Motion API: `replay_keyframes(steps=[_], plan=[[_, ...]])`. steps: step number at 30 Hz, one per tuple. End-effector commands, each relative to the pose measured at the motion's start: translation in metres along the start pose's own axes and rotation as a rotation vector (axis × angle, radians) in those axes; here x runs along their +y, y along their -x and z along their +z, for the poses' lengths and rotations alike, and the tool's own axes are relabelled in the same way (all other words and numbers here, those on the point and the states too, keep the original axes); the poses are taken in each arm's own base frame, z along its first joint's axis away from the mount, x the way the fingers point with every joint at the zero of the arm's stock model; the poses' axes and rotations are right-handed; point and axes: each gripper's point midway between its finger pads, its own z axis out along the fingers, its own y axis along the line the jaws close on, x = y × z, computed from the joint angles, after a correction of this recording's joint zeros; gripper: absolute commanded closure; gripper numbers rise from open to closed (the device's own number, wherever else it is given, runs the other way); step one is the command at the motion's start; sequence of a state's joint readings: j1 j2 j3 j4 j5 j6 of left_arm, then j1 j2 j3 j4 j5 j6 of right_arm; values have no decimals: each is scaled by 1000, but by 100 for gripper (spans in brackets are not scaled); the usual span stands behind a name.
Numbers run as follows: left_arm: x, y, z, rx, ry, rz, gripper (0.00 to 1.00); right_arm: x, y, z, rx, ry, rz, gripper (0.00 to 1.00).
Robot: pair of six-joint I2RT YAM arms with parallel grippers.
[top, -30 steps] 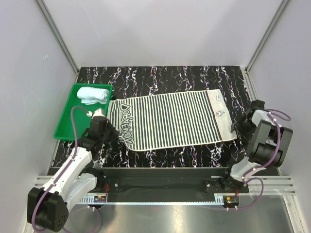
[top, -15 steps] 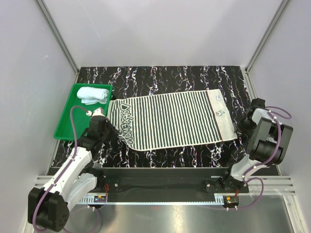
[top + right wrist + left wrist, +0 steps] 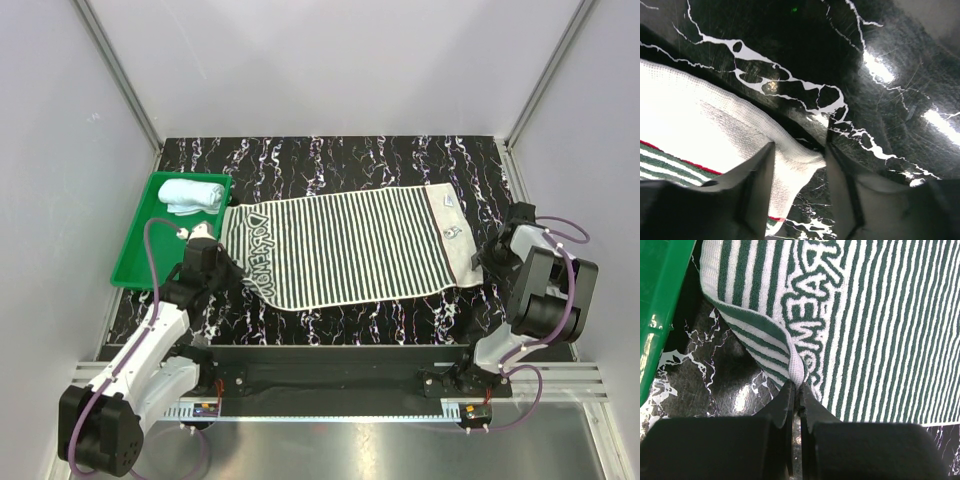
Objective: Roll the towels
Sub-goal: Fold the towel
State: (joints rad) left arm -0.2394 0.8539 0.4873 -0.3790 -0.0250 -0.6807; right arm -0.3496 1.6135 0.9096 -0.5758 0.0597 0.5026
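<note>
The striped towel lies spread flat across the black marbled table, its lettered end at the left. My left gripper is shut on that towel's near left corner, which is pulled up into a fold. My right gripper is at the near right corner, open. The white corner of the cloth lies loosely between its fingers, unpinched. The light blue towel sits rolled up in the far end of the green tray.
The green tray stands just left of the striped towel's left edge. Grey walls with metal posts close in the table on the left, right and back. The arm bases and a rail run along the near edge.
My right gripper has shifted slightly at the towel's near right corner, which has drawn in a little. The left arm and its grip are unchanged.
</note>
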Motion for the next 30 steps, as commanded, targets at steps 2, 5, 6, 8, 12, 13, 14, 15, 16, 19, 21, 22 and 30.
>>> replay_keyframes(steps=[2, 5, 6, 8, 12, 13, 14, 15, 16, 19, 21, 22, 30], plan=[[-12, 14, 0, -37, -46, 11, 100, 5, -12, -2, 18, 25, -5, 55], [-12, 14, 0, -39, -47, 12, 100, 5, -18, 4, 32, 27, -4, 77], [-11, 13, 0, -35, -45, 12, 100, 5, -18, 5, 31, 28, -3, 82], [-10, 12, 0, -35, -40, 11, 100, 6, -17, 2, 24, 34, -3, 94], [-10, 13, 1, -34, -38, 14, 100, 12, -10, -13, 1, 63, -5, 100], [-11, 14, 0, -37, -40, 14, 100, 14, -8, -17, -4, 73, -6, 100], [-11, 14, 0, -36, -39, 14, 100, 17, -3, -24, -17, 83, -5, 100], [-10, 13, 0, -30, -34, 15, 100, 18, -1, -34, -33, 98, -2, 100], [-11, 14, -2, -31, -37, 15, 100, 19, 1, -39, -44, 106, -1, 100], [-13, 15, -7, -33, -43, 11, 100, 35, 6, -68, -77, 208, 37, 100], [-14, 17, -14, -36, -46, 7, 100, 41, 10, -87, -101, 249, 50, 100], [-14, 17, -16, -36, -46, 4, 100, 42, 14, -95, -119, 259, 52, 100], [-16, 3, -30, 4, -81, -49, 100, 7, 27, -133, -208, 306, 146, 100]])
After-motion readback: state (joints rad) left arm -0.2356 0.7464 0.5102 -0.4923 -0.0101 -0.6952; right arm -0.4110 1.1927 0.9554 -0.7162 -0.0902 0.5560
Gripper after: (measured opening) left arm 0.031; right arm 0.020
